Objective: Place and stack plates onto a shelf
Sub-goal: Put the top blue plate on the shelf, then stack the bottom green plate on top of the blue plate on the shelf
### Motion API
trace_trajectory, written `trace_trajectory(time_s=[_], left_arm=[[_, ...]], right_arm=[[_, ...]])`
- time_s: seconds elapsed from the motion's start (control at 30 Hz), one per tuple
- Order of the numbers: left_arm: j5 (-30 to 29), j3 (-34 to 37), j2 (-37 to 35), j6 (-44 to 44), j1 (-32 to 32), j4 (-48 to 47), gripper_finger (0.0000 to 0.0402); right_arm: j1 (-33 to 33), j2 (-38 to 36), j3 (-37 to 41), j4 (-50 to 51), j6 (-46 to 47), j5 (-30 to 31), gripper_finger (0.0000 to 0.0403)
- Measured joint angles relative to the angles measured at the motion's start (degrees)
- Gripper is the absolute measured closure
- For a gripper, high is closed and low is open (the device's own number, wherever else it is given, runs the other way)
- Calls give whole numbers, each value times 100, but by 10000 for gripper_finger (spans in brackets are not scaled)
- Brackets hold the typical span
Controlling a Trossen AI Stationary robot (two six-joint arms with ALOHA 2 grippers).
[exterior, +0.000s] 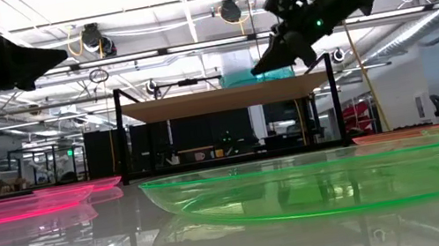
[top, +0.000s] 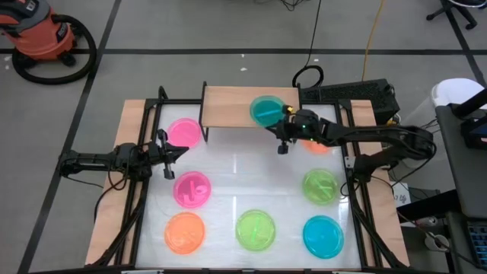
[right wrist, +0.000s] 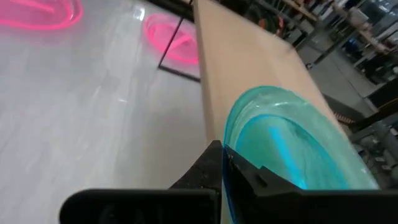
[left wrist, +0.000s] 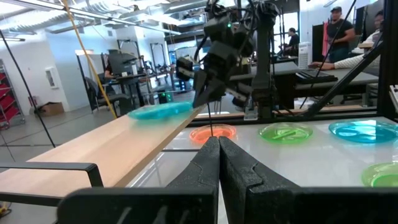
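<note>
The light-wood shelf (top: 228, 106) stands at the table's far edge. A teal-blue plate (top: 266, 111) lies on its right half, and my right gripper (top: 283, 125) is shut on that plate's rim. The other plates lie flat on the white table: pink (top: 183, 133) and pink (top: 192, 189) on the left, orange (top: 185, 232), green (top: 256, 230) and blue (top: 323, 236) along the near edge, green (top: 320, 186) on the right. Another orange plate (top: 318, 146) is partly hidden under the right arm. My left gripper (top: 171, 152) hovers shut between the two pink plates. My right gripper pinches the teal-blue plate by its rim (right wrist: 227, 167), on the side facing the table's near-right. The fingers come slanting down from that side, and the rim passes between them. The plate sits about level on the shelf board (left wrist: 112, 146), by its near edge.
Black frame rails run along the table's left and right edges (top: 141, 190). The shelf's left half (top: 221, 103) is bare wood. A white stretch of table lies in the middle (top: 243, 171). People sit at desks in the room beyond (left wrist: 336, 31).
</note>
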State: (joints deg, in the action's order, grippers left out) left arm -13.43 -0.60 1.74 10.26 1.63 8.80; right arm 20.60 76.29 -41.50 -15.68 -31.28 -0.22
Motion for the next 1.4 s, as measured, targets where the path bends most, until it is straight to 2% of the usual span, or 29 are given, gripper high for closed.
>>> trace_trajectory(time_s=[0.1, 0.33, 0.63, 1.07, 1.4], left_arm=[[2, 0, -1, 0, 0, 0, 398], [0, 0, 1, -2, 0, 0, 398], [0, 0, 0, 0, 0, 0, 398], [0, 0, 1, 0, 0, 0, 398], [0, 0, 1, -1, 1, 0, 398]], right_arm=[[0, 112, 0, -19, -23, 48, 403], [0, 98, -2, 51, 41, 627, 403], [0, 83, -2, -31, 40, 620, 399], [-13, -28, 0, -46, 41, 618, 302], [-359, -769, 0, -31, 205, 596, 270]])
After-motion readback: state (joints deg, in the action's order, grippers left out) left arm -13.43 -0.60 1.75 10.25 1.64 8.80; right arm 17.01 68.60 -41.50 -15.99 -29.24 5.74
